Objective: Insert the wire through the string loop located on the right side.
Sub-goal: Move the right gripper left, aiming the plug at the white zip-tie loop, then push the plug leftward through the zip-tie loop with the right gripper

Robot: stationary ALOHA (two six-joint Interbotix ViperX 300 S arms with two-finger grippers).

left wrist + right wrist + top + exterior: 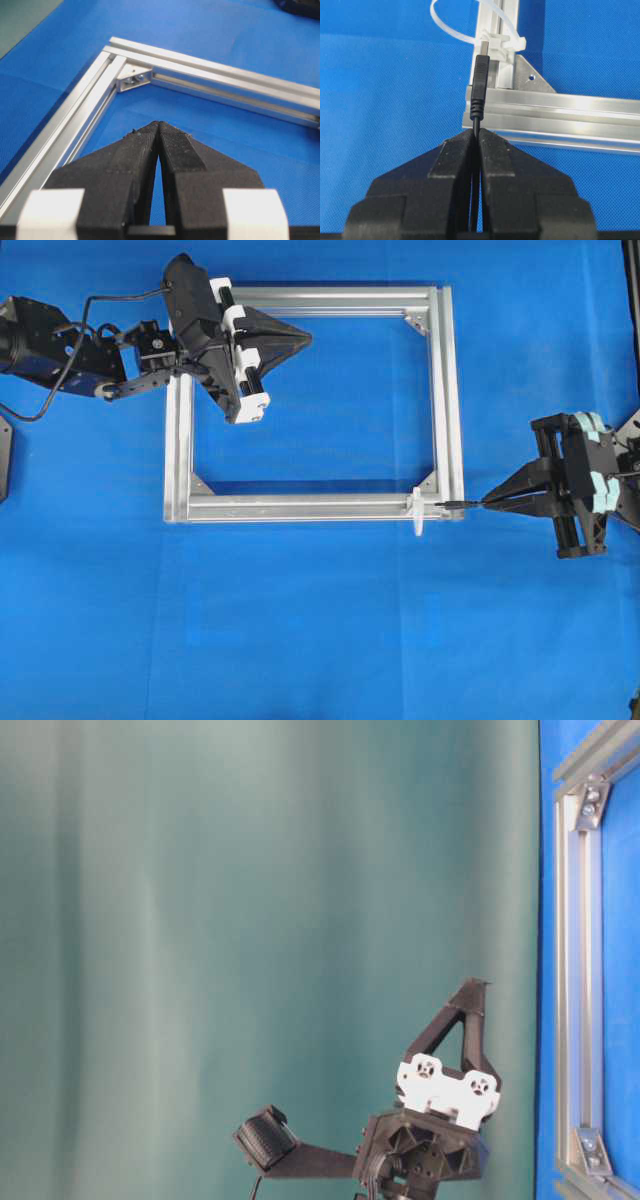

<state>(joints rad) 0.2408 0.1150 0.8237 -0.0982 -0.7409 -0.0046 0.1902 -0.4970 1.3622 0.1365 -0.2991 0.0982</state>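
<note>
While clamped, wire [480, 87] points at string loop [451, 31].

The left gripper [300, 338] hung with its fingers pressed tight together on nothing, its arm reaching in from the left edge, while the right gripper [487, 503] pointed at a downward slant toward the left, fingers pinched on the wire [479, 85], its arm coming in from the right.

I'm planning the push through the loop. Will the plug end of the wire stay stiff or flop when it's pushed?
Probably stiff enough: the right claw pinches the wire just behind the plug's ribbed collar, so only a short, straight moulded piece sticks out. The string loop looks thin and may bend aside if nudged.
</note>
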